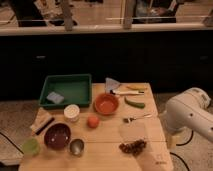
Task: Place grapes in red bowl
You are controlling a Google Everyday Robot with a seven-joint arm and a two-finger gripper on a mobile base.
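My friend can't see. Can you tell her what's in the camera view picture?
A wooden table holds dark grapes near its front edge and a red bowl in the middle, apart from each other. A white robot arm stands at the right; its gripper is partly in view.

grapes: dark purple bunch, lying flat near front edge of counter. red bowl: upright, mid-counter, well apart. pincer partly in frame.
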